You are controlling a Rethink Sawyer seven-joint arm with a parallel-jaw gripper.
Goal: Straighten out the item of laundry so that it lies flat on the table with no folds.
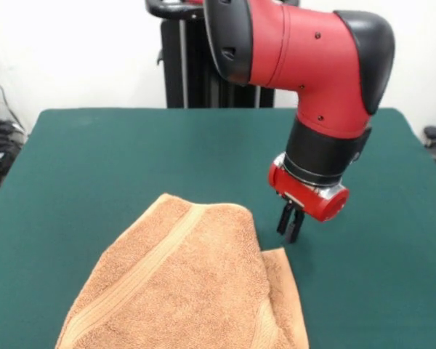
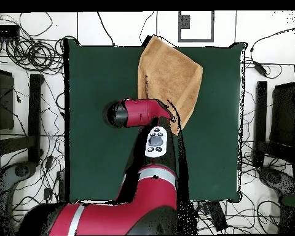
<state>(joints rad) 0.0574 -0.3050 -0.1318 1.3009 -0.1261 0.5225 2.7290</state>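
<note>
The orange-tan towel (image 1: pixel 189 283) lies at the near middle of the green table (image 1: pixel 94 160) and runs off the picture's bottom. One part is folded over, with a woven band running diagonally across it, and a lower layer (image 1: pixel 285 291) shows at its right. My gripper (image 1: pixel 291 224) hangs just right of the folded corner, close above the table, shut and empty, apart from the towel. In the overhead view the towel (image 2: pixel 171 74) lies skewed at the table's (image 2: pixel 94 160) top edge, one corner reaching over that edge. The arm (image 2: pixel 144 114) hides the gripper there.
The black pedestal (image 1: pixel 196 73) stands behind the table's far edge. Cables (image 2: pixel 27 55) and dark stands (image 2: pixel 260 123) lie on the floor around the table. Bare green top extends left and right of the towel.
</note>
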